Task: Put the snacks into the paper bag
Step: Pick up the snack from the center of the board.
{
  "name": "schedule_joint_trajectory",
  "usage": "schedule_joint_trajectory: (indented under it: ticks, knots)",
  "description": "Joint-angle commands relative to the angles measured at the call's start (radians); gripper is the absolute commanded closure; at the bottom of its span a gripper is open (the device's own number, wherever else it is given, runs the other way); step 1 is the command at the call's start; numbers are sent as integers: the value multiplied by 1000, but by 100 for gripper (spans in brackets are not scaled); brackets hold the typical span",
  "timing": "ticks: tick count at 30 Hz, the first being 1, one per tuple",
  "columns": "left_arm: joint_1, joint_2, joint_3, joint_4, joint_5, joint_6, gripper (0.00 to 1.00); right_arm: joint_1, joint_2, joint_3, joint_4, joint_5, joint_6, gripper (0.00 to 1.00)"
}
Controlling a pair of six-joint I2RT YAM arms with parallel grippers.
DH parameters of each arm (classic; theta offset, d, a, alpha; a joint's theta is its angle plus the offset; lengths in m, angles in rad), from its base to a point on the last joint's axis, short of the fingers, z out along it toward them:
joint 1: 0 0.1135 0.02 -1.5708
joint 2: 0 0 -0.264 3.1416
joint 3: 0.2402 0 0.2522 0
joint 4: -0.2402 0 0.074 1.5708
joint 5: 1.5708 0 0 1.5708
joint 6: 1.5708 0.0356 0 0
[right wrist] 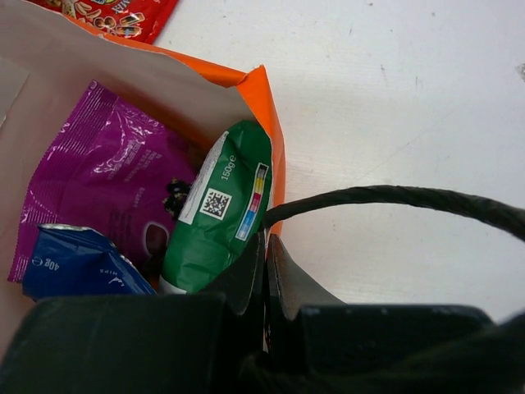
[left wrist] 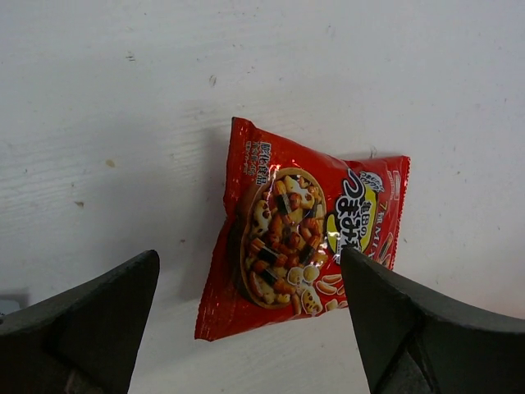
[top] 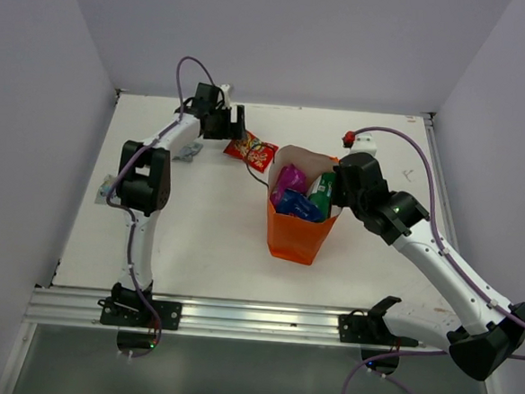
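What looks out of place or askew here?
The red packet lies askew on the table, outside the bag. Nothing looks spilled or torn.

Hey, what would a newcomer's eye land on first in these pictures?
The orange paper bag stands open mid-table, holding a magenta-purple packet, blue packet and green packet, the right fingers shut on its rim. Behind it to the left, a red snack packet lies flat on the table below the open left fingers.

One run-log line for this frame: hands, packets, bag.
left hand: open over red packet on table | right hand: shut on bag rim | in bag: magenta packet, blue packet, green packet
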Motion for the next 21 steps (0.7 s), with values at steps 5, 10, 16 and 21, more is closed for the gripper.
schedule_joint_trajectory:
  ticks: [5, 10, 16, 21]
  knots:
    - [2, 60, 47, 106, 151, 59, 10, -5, 1, -6, 37, -21, -35, 100]
    - [2, 74, 13, 142, 165, 48, 18, -4, 1, -6, 36, -27, -32, 100]
    - [2, 81, -33, 173, 168, 38, 47, -5, -16, -17, 33, -30, -23, 100]
    - [2, 1, -94, 170, 165, 51, 85, -4, -44, -35, 49, -22, -27, 100]
